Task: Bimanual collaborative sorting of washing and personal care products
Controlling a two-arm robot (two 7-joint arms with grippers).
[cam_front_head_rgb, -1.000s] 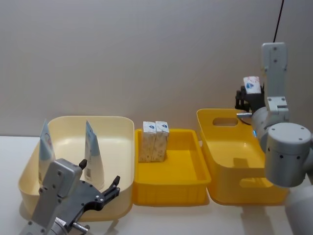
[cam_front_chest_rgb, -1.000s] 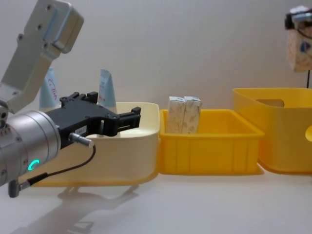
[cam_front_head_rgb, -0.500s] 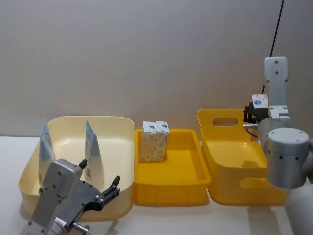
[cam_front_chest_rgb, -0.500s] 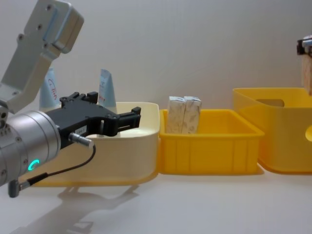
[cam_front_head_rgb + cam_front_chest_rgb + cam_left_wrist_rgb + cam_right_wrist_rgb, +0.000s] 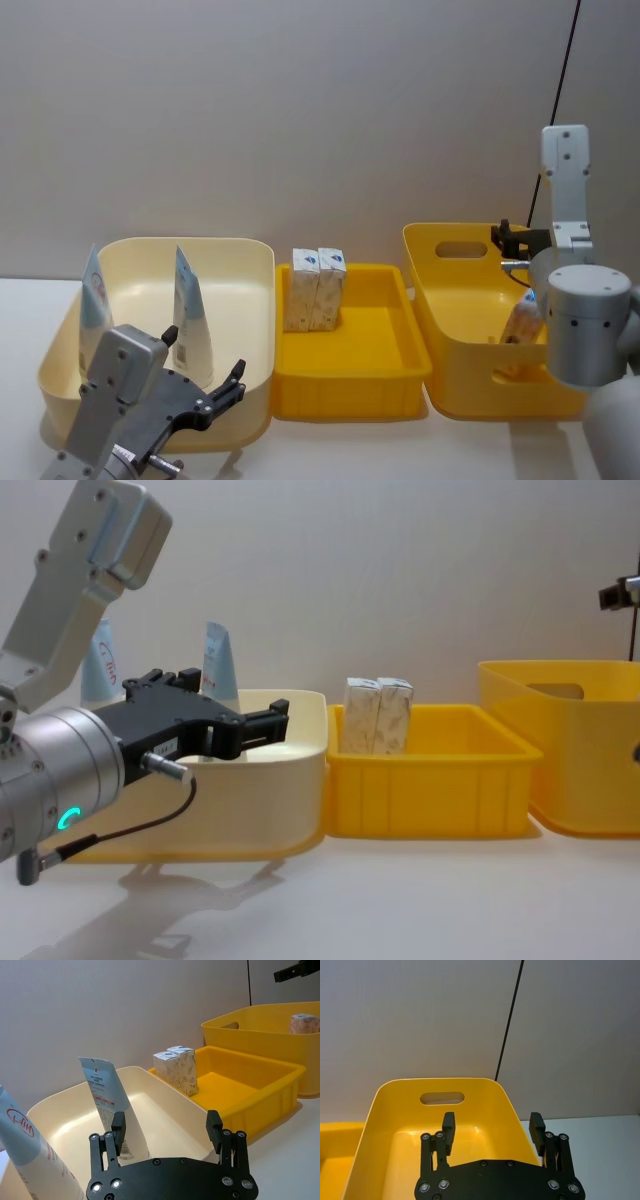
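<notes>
Left pincer open and empty, just before the cream tub, which holds two tubes: likely light, soft, slippery, so grip mid-body. Two cartons upright in middle tray, a third carton tilted in right tub beneath the open right pincer. Probably light and crushable, so pinch flat faces gently.

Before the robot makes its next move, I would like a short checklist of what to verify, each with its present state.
1. Right gripper open and empty above the handled yellow tub: ok.
2. Carton inside that tub, tilted: ok.
3. Two upright cartons in the middle yellow tray: ok.
4. Left gripper open and empty, before the cream tub: ok.
5. Two squeeze tubes standing in the cream tub: ok.
6. Tilted carton undamaged: cannot tell.
</notes>
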